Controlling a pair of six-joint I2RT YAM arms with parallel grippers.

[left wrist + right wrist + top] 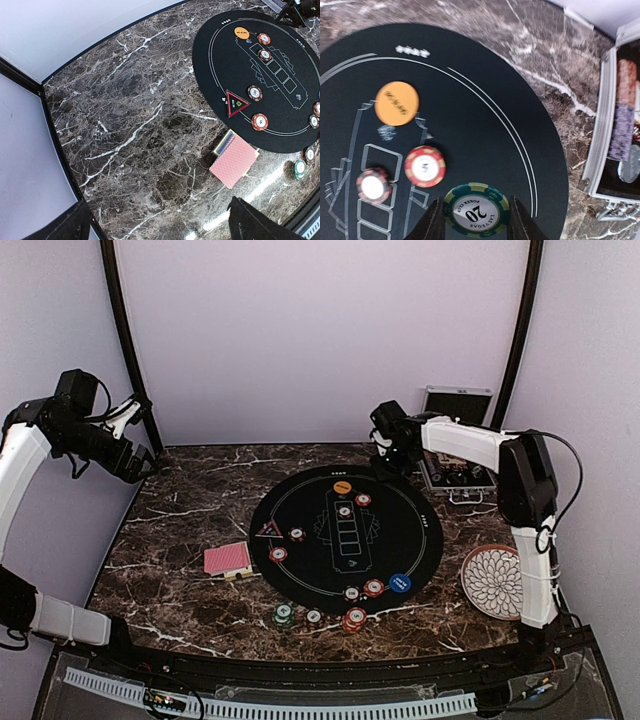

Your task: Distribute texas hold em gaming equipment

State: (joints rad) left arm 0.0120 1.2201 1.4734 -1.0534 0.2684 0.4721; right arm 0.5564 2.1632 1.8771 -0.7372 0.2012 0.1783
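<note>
My right gripper [476, 214] is shut on a green "20" poker chip [476, 210], held by its edges above the black round mat [485, 125], near its far right rim [385, 462]. Below it lie an orange button [397, 103] and two red chips [424, 166]. In the top view the mat [400, 530] also carries a triangular marker [268, 530], a blue button [400, 583] and several more chips. Red-backed cards [227, 559] lie left of the mat. My left gripper [160, 227] is open and empty, high over the table's far left [145, 462].
A silver hinged case [457, 472] stands open at the far right, with chip rows inside [622, 115]. A white patterned plate [493, 581] sits at the right front. Loose green, white and red chips [354, 620] lie on the marble in front of the mat.
</note>
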